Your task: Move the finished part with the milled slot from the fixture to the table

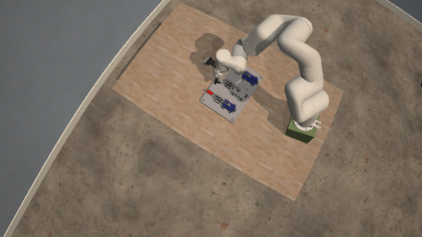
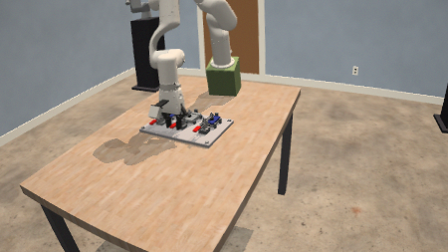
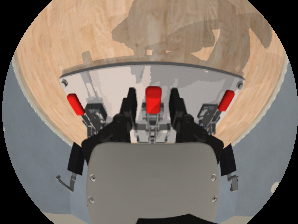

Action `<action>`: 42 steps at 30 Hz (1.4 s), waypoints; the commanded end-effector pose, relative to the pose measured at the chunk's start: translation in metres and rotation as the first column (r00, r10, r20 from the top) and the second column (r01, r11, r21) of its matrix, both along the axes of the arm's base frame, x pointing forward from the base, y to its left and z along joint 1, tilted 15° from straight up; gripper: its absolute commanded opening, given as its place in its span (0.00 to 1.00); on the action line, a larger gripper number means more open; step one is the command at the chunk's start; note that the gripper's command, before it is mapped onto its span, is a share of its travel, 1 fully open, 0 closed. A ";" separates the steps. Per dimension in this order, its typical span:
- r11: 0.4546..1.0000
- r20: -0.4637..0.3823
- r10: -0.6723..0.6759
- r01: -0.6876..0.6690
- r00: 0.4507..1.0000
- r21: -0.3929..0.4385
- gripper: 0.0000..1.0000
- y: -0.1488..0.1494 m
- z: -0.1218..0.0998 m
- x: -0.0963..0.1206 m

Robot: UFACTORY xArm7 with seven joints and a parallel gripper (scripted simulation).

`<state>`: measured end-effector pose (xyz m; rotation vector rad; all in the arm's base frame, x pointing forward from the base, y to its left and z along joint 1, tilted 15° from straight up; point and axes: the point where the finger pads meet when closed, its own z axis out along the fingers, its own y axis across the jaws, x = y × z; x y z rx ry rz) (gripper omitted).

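A grey fixture plate (image 1: 230, 96) lies on the wooden table and holds three nests in a row. Two blue blanks (image 1: 250, 78) (image 1: 229, 106) sit in the outer nests. The grey finished part (image 1: 235, 90) sits in the middle nest. Each nest has a clamp with a red handle; in the wrist view these are the left (image 3: 73, 104), middle (image 3: 154, 98) and right (image 3: 226, 100) handles. My gripper (image 3: 153, 95) is low over the plate, half open. One finger stands on each side of the middle clamp's handle. It also shows in the exterior view (image 2: 174, 116). I cannot tell whether the fingers touch the clamp.
The fixture plate also shows in the side view (image 2: 186, 129). The arm's green base block (image 2: 223, 76) stands at the table's far edge behind the plate. A black stand (image 2: 144, 53) is on the floor beyond the table.
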<state>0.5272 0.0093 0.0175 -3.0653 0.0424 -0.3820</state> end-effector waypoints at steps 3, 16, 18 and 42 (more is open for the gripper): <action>1.000 0.006 -0.001 0.001 1.000 -0.002 0.47 0.000 -0.003 0.004; 1.000 0.006 -0.001 0.001 1.000 -0.002 0.47 0.000 -0.004 0.004; 1.000 0.006 -0.001 0.001 1.000 -0.002 0.00 0.000 -0.004 0.004; 1.000 0.006 -0.001 0.001 1.000 -0.002 0.00 0.000 -0.004 0.004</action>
